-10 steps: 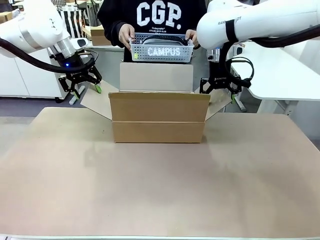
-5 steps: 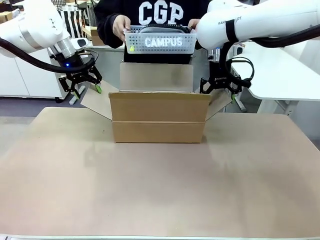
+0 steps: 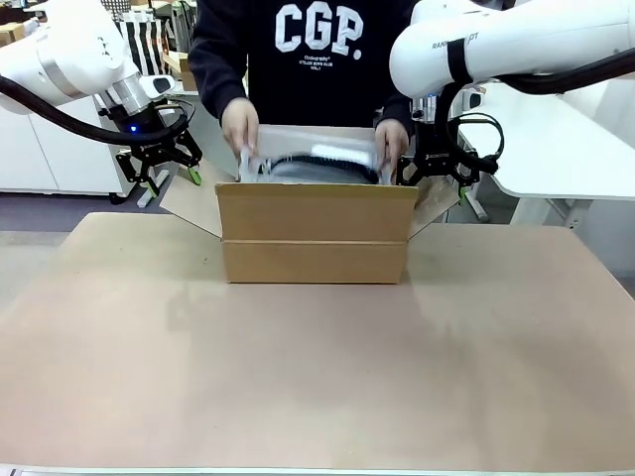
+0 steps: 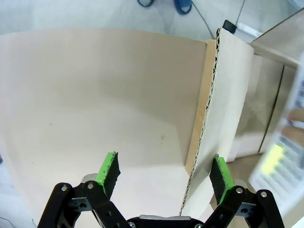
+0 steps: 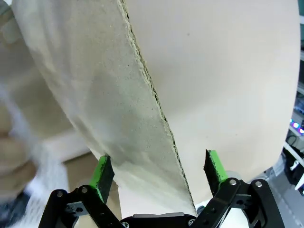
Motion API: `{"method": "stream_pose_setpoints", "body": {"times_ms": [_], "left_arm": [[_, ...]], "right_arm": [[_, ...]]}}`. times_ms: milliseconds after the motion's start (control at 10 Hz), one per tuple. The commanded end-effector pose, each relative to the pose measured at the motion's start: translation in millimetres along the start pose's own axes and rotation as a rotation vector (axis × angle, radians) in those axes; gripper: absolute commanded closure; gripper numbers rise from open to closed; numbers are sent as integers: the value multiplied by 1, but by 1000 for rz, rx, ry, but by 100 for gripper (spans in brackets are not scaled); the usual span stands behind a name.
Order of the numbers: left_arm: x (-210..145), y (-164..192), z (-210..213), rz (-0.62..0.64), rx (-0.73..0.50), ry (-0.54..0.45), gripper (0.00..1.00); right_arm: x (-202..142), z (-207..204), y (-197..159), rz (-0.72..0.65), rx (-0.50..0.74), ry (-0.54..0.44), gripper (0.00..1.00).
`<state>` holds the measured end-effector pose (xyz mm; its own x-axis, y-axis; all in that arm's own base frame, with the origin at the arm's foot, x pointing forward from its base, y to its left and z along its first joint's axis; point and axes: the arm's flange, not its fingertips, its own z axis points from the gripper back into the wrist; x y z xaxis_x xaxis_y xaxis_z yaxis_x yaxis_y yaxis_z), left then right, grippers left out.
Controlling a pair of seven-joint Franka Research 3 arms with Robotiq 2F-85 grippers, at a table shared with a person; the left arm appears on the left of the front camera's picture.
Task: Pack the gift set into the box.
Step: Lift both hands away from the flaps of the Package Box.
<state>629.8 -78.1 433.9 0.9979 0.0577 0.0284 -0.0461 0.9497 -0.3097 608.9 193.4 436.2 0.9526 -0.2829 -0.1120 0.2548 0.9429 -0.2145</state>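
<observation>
The left gripper point(image 4: 164, 172) is spread, its pads set astride the left side flap point(image 3: 190, 206) of the box point(image 3: 316, 238) without pinching it. The right gripper point(image 5: 159, 173) is likewise spread about the right side flap point(image 3: 434, 203). The gift set point(image 3: 317, 165) is held in the box's mouth by the person's hands point(image 3: 240, 127). Since neither flap is clamped, one could be knocked inward and the set snagged on it.
</observation>
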Motion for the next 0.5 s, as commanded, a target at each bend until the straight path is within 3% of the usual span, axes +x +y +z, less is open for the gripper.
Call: {"method": "stream_pose_setpoints", "body": {"times_ms": [0, 400], "left_arm": [[0, 1, 1, 10, 17, -7, 0], [0, 1, 1, 10, 17, -7, 0]], "right_arm": [[1, 3, -3, 13, -2, 1, 0], [1, 3, -3, 13, -2, 1, 0]]}}
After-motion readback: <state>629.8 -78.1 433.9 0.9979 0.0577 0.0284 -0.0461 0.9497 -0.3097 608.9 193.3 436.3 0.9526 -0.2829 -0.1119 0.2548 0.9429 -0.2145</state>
